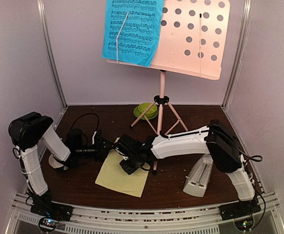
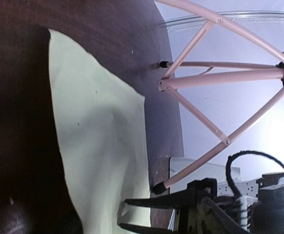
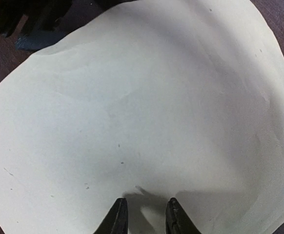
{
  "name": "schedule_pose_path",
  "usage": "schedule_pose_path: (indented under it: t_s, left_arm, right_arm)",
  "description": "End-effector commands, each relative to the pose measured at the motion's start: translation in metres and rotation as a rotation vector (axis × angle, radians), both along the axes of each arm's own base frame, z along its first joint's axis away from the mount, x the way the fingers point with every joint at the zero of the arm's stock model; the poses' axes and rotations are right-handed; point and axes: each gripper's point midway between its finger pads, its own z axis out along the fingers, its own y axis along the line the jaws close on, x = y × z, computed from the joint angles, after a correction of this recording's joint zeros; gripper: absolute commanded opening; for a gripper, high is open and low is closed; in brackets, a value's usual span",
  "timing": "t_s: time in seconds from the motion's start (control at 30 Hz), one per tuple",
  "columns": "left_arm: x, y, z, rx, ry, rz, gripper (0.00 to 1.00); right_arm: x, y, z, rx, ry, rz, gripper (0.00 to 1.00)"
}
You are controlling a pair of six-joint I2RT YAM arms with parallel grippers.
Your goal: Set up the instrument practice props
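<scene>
Locate the pink tripod music stand with its perforated desk (image 1: 173,61) at the rear centre of the dark brown table (image 1: 200,117). The blue printed music sheet (image 1: 132,31) rests on the left half of the desk; the right half is bare. The pale-yellow paper sheet (image 1: 117,178) lies flat on the table near the front centre, ahead of the tripod legs, and shows no print on its upper face. The white pyramid-shaped metronome (image 1: 200,178) sits at the front right, just beside the right arm. A green cup and saucer (image 1: 146,111) sits behind the tripod legs.

Check the right gripper (image 3: 146,220): it stands over the pale-yellow sheet with its fingers a narrow gap apart and nothing between them. You cannot tell whether the tips touch the paper.

Check the left gripper (image 1: 103,146): it sits just beside the sheet's left edge. You cannot tell how its jaws stand.
</scene>
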Motion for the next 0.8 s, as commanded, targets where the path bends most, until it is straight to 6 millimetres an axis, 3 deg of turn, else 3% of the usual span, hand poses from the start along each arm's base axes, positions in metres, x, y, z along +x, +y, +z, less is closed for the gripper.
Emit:
schedule_pose_path:
  t_s: [0.0, 0.23, 0.4, 0.6, 0.7, 0.77]
  left_arm:
    - [0.023, -0.011, 0.041, -0.099, -0.168, 0.002, 0.65]
    - [0.015, -0.011, 0.035, -0.052, -0.158, -0.026, 0.26]
    - [0.006, -0.011, 0.019, 0.046, -0.135, -0.06, 0.24]
    - [0.003, -0.006, -0.007, 0.171, -0.102, -0.085, 0.23]
    - [0.006, -0.005, -0.003, 0.183, -0.115, -0.075, 0.02]
    - [0.007, -0.003, 0.014, 0.196, -0.145, -0.064, 0.0]
  right_arm:
    - [-0.015, -0.017, -0.013, -0.067, 0.029, 0.035, 0.28]
    - [-0.012, -0.015, -0.001, -0.038, 0.007, 0.035, 0.3]
    - [-0.006, -0.003, 0.015, 0.008, -0.019, 0.032, 0.31]
    - [-0.005, -0.001, 0.02, 0.018, -0.028, 0.034, 0.32]
    - [-0.003, -0.001, 0.029, 0.026, -0.042, 0.032, 0.33]
    - [0.0, 0.0, 0.045, 0.048, -0.063, 0.026, 0.37]
